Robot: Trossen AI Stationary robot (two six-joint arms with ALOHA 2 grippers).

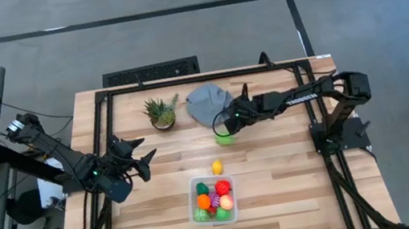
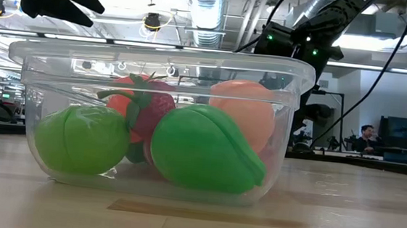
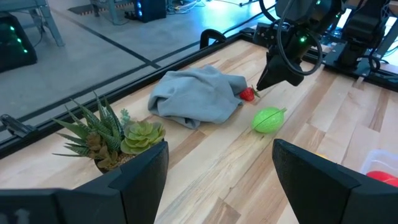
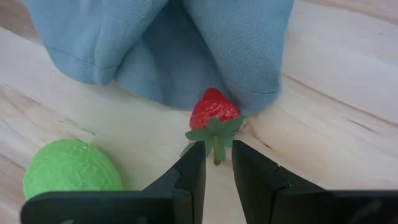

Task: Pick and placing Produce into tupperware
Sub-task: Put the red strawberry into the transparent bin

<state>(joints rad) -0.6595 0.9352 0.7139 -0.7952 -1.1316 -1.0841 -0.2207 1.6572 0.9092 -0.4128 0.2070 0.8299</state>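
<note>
Right gripper point(image 4: 217, 163) slightly open at toy strawberry point(image 4: 213, 112) stem at grey cloth point(image 4: 168, 43) edge, green fruit point(image 4: 69, 169) beside, left gripper point(image 1: 135, 159) held open.

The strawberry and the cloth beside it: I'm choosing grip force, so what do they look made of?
The strawberry looks like hard moulded plastic: glossy red skin, stiff green leaves and stem. The cloth looks like soft woven fabric, matte grey-blue, lying in loose folds. The right tool is slightly open at the strawberry's stem.
</note>
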